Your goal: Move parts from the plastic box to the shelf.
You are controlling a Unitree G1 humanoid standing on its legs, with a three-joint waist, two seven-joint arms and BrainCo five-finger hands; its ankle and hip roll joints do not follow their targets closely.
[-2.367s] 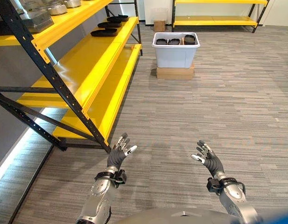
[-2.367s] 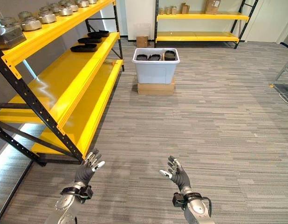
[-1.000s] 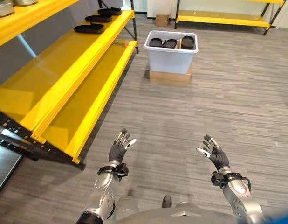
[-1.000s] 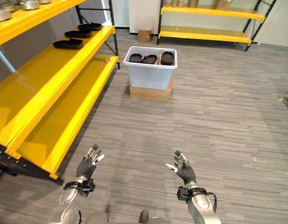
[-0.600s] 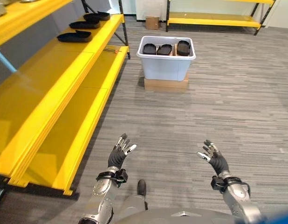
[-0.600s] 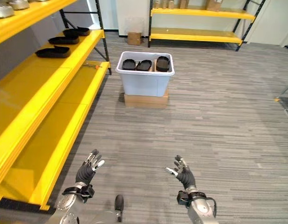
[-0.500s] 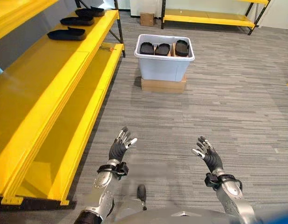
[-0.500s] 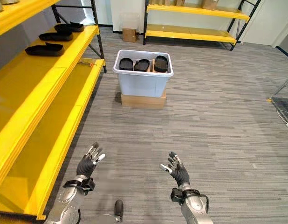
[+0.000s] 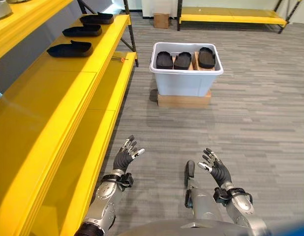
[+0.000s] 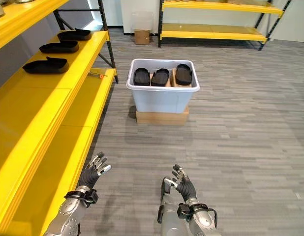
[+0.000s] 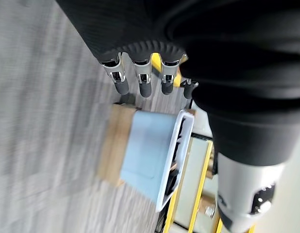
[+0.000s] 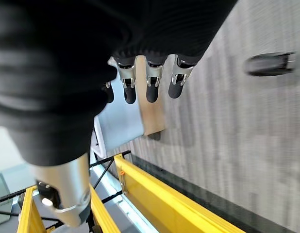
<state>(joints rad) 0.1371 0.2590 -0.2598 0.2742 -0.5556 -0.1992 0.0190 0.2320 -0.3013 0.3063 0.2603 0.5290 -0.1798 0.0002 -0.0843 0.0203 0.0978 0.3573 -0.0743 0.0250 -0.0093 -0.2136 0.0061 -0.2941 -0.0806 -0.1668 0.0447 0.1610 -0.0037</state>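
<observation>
Left hand (image 9: 125,156) raised low on the near side of the plastic box (image 9: 186,81), well apart from it, fingers straight and spread, holding nothing, right hand (image 9: 216,169) level with it on the other side, fingers likewise extended, empty, both forearms angled toward the box

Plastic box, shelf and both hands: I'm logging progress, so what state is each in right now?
Plastic box: upright on a cardboard base, no lid, three black parts inside.
Shelf: three black parts lying in a row on its middle level.
Left hand: open, empty, raised over the floor.
Right hand: open, empty, raised over the floor.
</observation>
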